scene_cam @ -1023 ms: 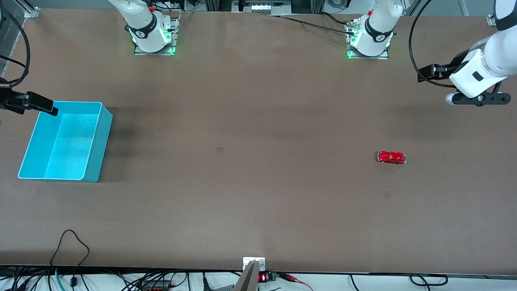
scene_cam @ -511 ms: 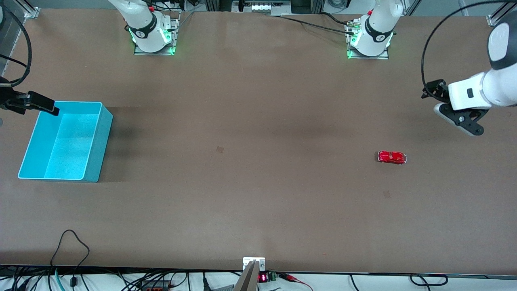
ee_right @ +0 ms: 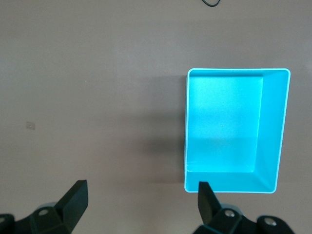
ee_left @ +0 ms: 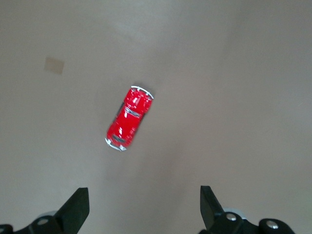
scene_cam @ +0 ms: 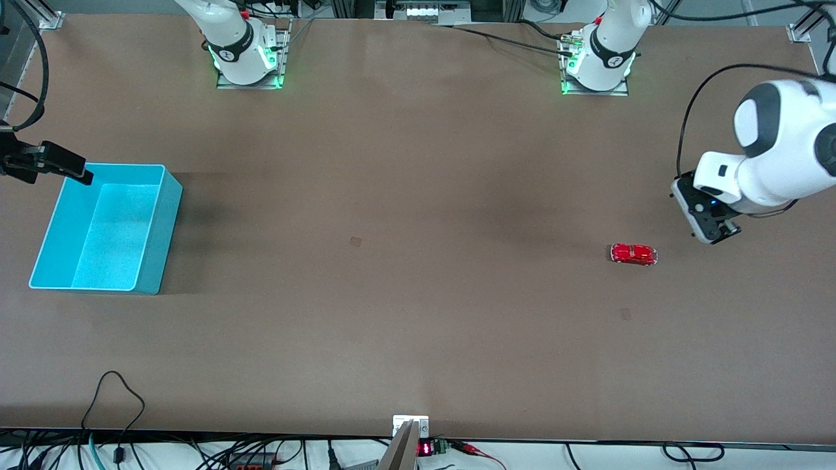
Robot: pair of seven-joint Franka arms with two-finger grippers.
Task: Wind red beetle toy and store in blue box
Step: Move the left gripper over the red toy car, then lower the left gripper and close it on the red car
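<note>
Two end effectors hang over the table (scene_cam: 418, 196), fingers apart and holding nothing. At the right arm's end, the right end effector (scene_cam: 65, 166) waits over a corner of the blue box (scene_cam: 157, 222). Toward the left arm's end, the red beetle toy (scene_cam: 633, 254) lies alone, the left end effector (scene_cam: 708, 228) near it.

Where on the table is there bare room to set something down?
The wide brown stretch between the blue box and the red toy car is bare. The table strip nearer the camera is free too. The left gripper hangs open beside the car; the right gripper, open, is over the box's corner.
</note>
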